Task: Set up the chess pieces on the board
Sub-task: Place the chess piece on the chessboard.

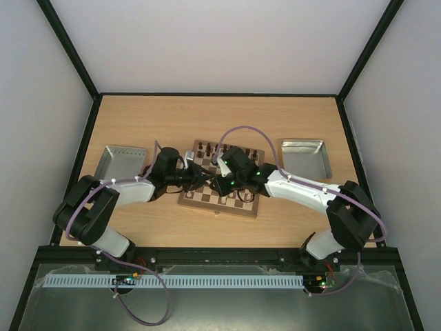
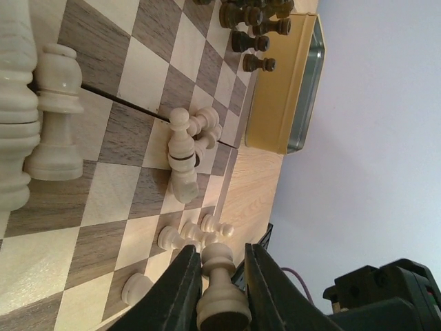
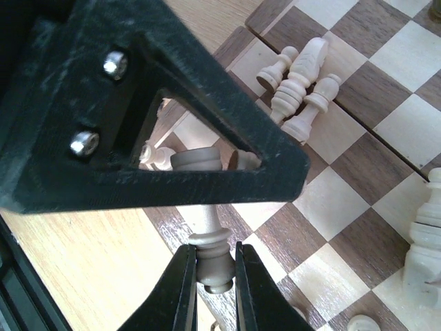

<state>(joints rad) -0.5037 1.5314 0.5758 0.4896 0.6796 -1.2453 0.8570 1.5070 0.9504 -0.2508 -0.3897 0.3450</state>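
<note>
**Cream pawn clamped at the bottom edge of the left wrist view**

Closest to the left wrist camera, a small pale cream wooden pawn (image 2: 222,303) sits base-first between the two black fingers of the left gripper (image 2: 222,249). Both fingers press against its base, at the bottom centre of the frame. Above it spreads the square wooden chessboard with dark-brown and cream squares (image 2: 48,207). A heap of toppled cream chessmen (image 2: 187,148) lies mid-frame. A few more cream pawns (image 2: 189,234) lie just above the fingertips, and tall upright cream pieces (image 2: 55,117) stand at the left edge. Dark brown chessmen (image 2: 255,27) cluster at the top, beside a grey metal tray (image 2: 293,89).

In the right wrist view, the right gripper (image 3: 213,249) at the bottom centre pinches the rounded top of a cream turned chessman (image 3: 210,272). Its stem runs up behind a black triangular frame with two silver screws (image 3: 62,103) that fills the upper left. Whether this is the same pawn cannot be told. From above, both grippers meet over the middle of the board.
</note>
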